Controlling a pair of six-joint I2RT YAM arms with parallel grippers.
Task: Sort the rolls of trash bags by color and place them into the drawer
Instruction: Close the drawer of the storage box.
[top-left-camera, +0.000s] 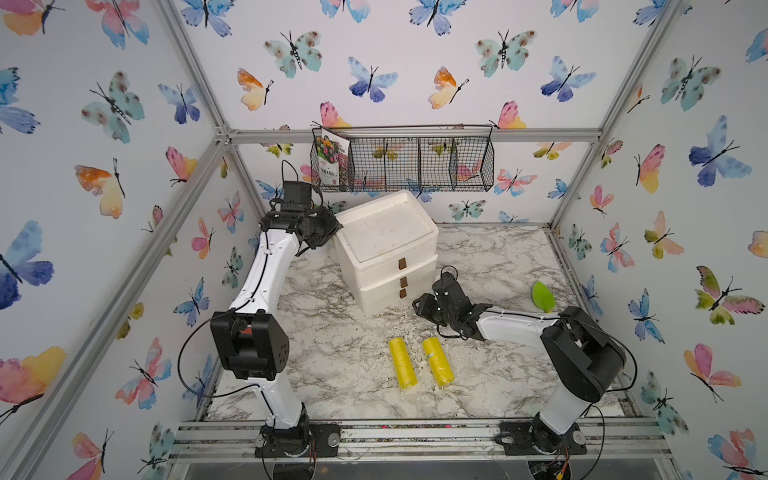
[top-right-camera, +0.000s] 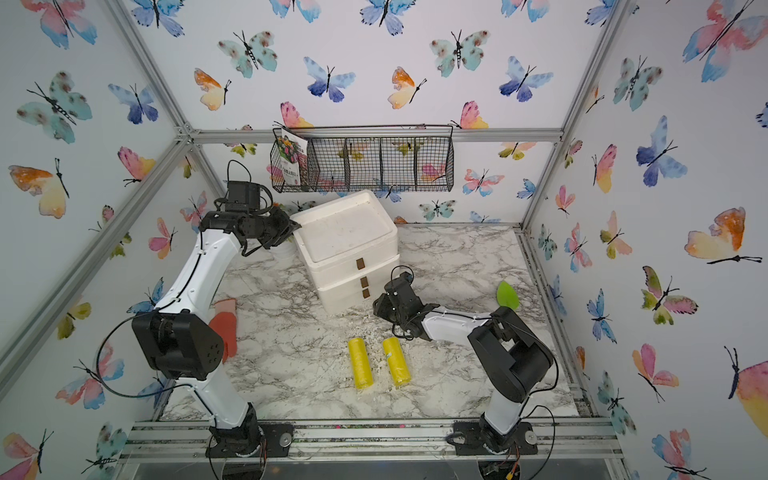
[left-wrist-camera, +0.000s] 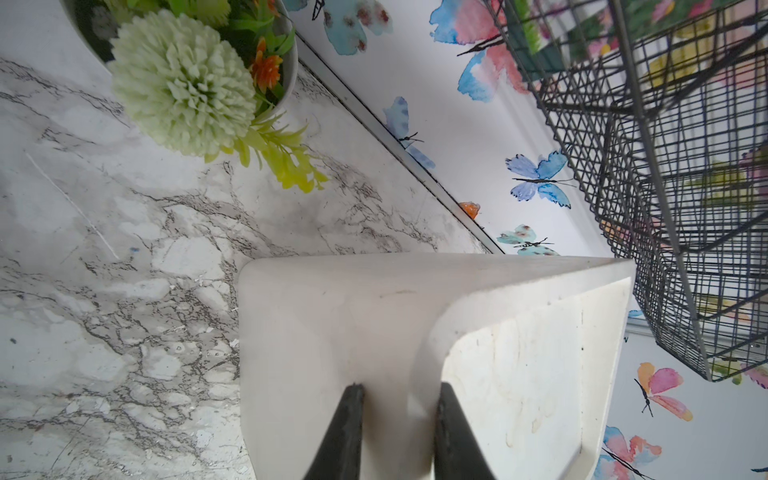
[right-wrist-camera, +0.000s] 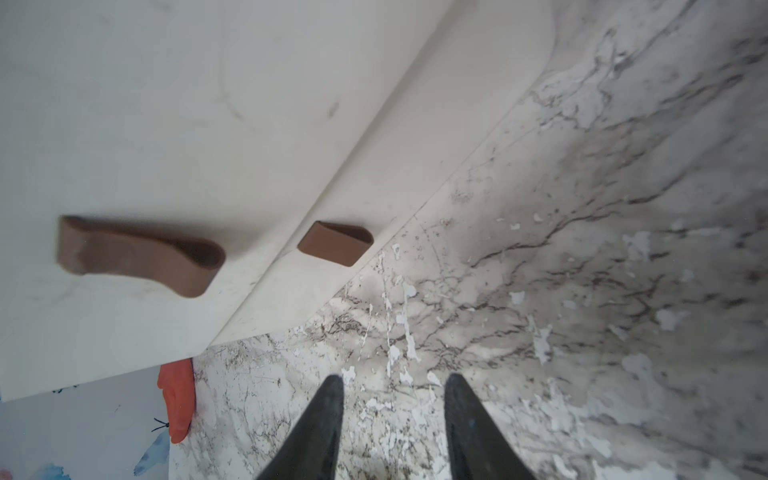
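At the back left corner of the white drawer unit your left arm is folded high and reaches forward. Its left gripper is clamped on the raised rim of the top, one finger outside the wall and one inside. Your right arm lies low across the marble table with the forearm nearly flat. The right gripper sits just off the unit's front lower corner, its fingers apart with only tabletop between them. Two brown pull tabs show close ahead of those fingers, and all three drawers look shut. Around you are a pot of artificial flowers near the left gripper, an orange glove partly behind the left elbow, a green trowel beyond the right forearm, and a wire basket with a seed packet on the back wall. The two yellow rolls lie side by side on the table among white flecks — nearer you than the right gripper, apart from it, with nothing between.
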